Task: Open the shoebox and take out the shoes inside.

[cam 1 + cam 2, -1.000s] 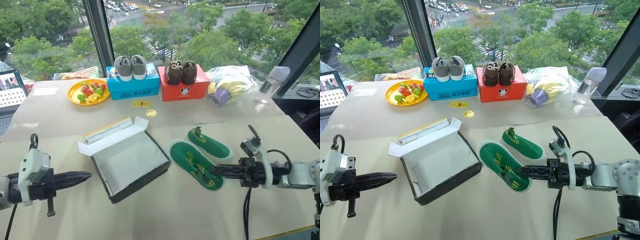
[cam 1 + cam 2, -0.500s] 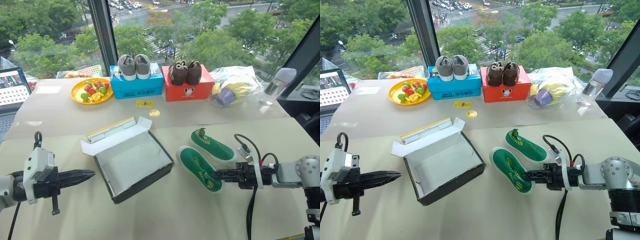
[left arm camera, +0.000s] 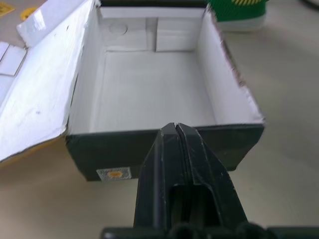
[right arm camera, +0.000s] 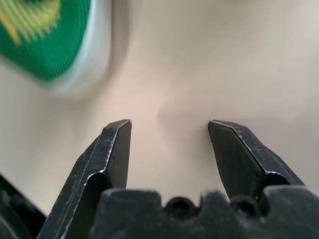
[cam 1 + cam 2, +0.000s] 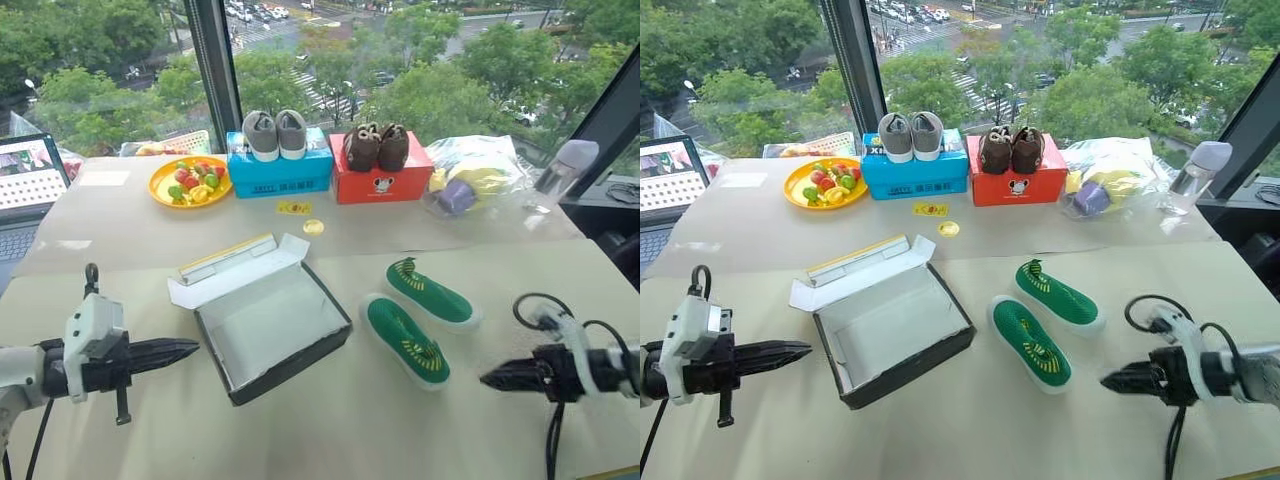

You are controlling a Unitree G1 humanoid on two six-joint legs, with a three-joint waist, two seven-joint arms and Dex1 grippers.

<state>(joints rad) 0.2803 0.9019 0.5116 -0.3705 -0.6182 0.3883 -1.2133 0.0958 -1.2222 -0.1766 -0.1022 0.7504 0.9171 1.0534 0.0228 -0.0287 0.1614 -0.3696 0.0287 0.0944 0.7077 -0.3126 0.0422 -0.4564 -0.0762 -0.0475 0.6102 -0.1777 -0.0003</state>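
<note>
Right gripper [image 4: 169, 129] with fingers [image 4: 117, 149] spread apart over bare table [image 5: 330, 430], holding nothing, just beside the toe of the nearer green shoe [image 5: 405, 340]; left gripper [image 5: 185, 350] pressed fully together, empty, pointing at the black side of the shoebox [image 5: 275, 330]. Shoebox open on the table between the two grippers, white inside showing, lid [image 5: 225, 268] folded back on the far side. Both shoes [image 5: 432, 295] out on the table side by side just right of the shoebox, soles down, apart from each other.
</note>
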